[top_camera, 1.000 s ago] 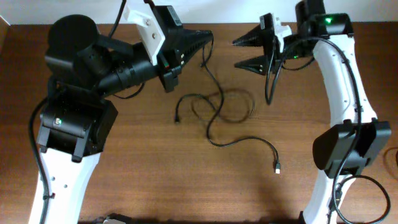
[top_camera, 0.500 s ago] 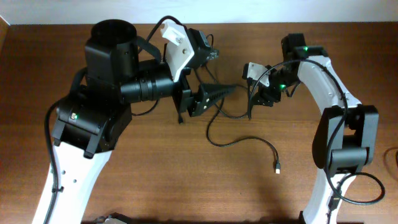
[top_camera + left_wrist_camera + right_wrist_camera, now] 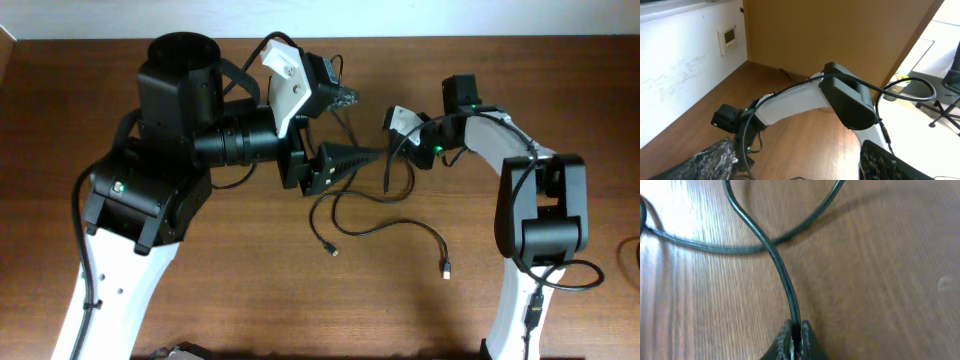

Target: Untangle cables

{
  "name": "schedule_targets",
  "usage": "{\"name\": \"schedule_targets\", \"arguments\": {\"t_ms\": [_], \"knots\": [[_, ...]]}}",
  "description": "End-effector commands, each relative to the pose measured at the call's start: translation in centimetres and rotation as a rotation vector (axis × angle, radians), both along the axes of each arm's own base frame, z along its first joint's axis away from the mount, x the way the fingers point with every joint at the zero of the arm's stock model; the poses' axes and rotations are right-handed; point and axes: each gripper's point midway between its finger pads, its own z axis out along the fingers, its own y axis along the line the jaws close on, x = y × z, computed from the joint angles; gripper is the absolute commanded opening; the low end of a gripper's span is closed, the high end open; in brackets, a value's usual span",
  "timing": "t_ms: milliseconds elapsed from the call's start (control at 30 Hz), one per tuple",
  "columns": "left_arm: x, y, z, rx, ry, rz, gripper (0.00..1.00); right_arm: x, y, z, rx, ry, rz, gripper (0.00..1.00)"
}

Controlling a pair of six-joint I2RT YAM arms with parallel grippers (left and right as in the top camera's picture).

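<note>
1. Left arm (image 3: 130, 205): white shell links, black joint housings, big black cylindrical motor cap (image 3: 185, 58), small green LED (image 3: 122, 186).
2. Its wrist has a white bracket (image 3: 290, 85) and black fingers (image 3: 707, 161) with rough, textured faces.
3. Right arm (image 3: 515, 125): same white links, rounded black joint block (image 3: 545, 215), green LED (image 3: 441, 151).
4. Black harness cable (image 3: 912, 80) arcs off the right arm's black housing (image 3: 847, 100).

Right gripper (image 3: 794, 339) clamps a thin black flexible cable (image 3: 781, 270) between closed fingertips over the brown wood-grain tabletop (image 3: 880, 280); the cord runs upward, crossing another black strand (image 3: 700, 246) lying flat.
</note>
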Motion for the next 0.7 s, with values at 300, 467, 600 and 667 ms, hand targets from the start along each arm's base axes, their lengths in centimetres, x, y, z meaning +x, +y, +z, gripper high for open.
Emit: {"name": "schedule_targets", "arguments": {"t_ms": [300,467,600,667], "knots": [[0.0,0.2,-0.7,0.027,0.025,0.022,0.82,3.5,-11.5,30.9,0.068,-0.58,-0.329,0.04],[0.0,0.3,-0.8,0.03,0.028,0.027,0.87,2.1,-12.7,25.6,0.128,-0.299,-0.399,0.81],[0.0,0.3,-0.9,0.033,0.034,0.027,0.87,3.1,-7.4,17.5,0.133,-0.129,-0.254,0.92],[0.0,0.3,-0.9,0.033,0.034,0.027,0.88,3.3,-5.0,12.7,0.112,-0.063,-0.171,0.8]]}}
